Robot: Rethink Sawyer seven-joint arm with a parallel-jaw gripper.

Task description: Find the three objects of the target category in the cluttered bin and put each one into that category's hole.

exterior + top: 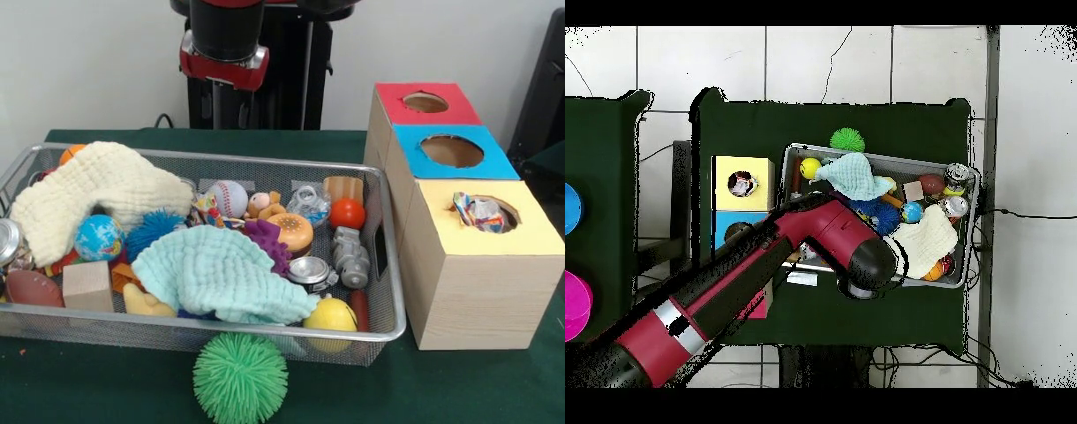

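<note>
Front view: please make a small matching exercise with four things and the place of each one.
Things:
1. crumpled printed wad
2. green spiky ball
3. mint cloth
4. red ball

Places:
A. on the table in front of the bin
B. in the yellow hole
C. in the bin, near the wall facing the boxes
D. in the bin, draped over other toys

Pairs: 1-B, 2-A, 3-D, 4-C

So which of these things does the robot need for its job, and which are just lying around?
For the job: wire bin; crinkly printed wad in the bin; another wad sitting in the yellow hole.

Just lying about: cream cloth, mint cloth, green spiky ball, baseball, globe ball, wooden block.
</note>
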